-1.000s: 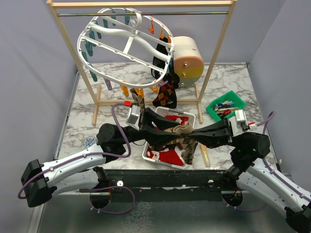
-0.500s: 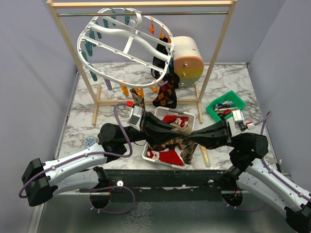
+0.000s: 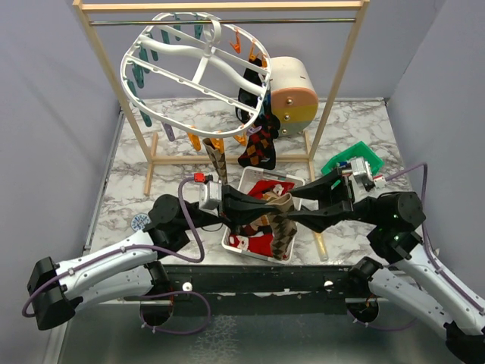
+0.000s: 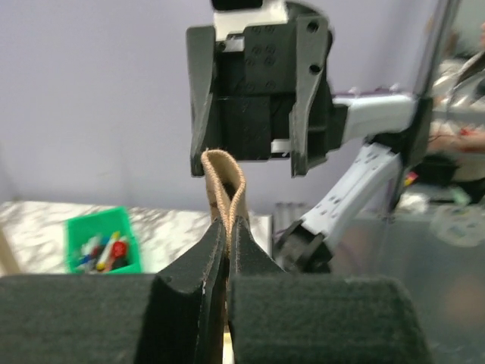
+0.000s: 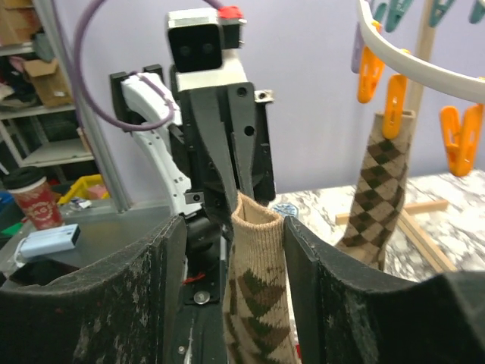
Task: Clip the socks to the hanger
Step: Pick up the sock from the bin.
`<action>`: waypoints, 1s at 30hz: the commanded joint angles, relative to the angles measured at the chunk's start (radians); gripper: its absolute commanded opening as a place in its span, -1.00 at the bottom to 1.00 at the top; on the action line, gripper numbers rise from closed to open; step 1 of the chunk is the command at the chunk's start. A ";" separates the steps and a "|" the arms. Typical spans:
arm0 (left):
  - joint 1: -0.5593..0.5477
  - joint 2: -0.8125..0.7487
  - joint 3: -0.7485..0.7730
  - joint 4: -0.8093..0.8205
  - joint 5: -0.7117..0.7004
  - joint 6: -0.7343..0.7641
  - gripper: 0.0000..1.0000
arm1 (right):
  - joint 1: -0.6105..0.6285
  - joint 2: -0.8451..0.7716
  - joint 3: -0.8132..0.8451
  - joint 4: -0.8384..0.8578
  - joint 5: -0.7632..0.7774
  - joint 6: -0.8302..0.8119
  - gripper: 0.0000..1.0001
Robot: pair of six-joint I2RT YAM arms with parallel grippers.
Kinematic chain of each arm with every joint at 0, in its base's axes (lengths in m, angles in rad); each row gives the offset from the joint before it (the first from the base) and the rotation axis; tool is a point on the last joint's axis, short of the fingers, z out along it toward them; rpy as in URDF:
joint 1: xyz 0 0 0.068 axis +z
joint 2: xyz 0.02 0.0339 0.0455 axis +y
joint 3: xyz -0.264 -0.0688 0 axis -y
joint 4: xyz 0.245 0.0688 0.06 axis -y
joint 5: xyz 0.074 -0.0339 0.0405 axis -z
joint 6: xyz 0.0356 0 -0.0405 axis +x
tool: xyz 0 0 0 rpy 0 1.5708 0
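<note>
A tan argyle sock [image 5: 258, 288] hangs over the white basket [image 3: 267, 176]. My left gripper [image 4: 227, 227] is shut on its cuff [image 4: 223, 182]. My right gripper [image 5: 231, 224] faces it, open, its fingers either side of the sock just below the cuff. In the top view the two grippers meet over the basket, left [image 3: 265, 206] and right [image 3: 293, 208]. The white oval hanger [image 3: 197, 68] hangs from the rod at the back. It carries a black sock [image 3: 250, 95], a dark argyle sock [image 3: 258, 148] and a tan argyle sock [image 3: 217, 159]. Red socks [image 3: 261, 244] lie in the basket.
A wooden rack [image 3: 341, 91] holds the hanger's rod. A cream cylinder [image 3: 292, 95] stands behind it. A green bin [image 3: 355, 154] of markers sits at the right, partly behind my right wrist. Orange clips [image 5: 394, 95] dangle from the hanger rim.
The left gripper has closed on the sock's cuff. The right gripper has opened and let the sock go, and its wrist has turned slightly.
</note>
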 commanded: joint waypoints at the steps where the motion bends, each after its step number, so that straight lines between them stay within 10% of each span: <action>1: -0.002 -0.067 0.074 -0.277 -0.065 0.341 -1.00 | -0.002 -0.042 0.071 -0.293 0.141 -0.106 0.18; 14: -0.002 -0.086 0.231 -0.740 -0.006 0.922 -1.00 | -0.002 0.230 0.520 -0.829 0.266 -0.182 0.20; 30: -0.002 -0.061 0.260 -0.782 -0.024 0.989 -1.00 | -0.002 0.386 0.646 -1.127 0.159 -0.330 0.20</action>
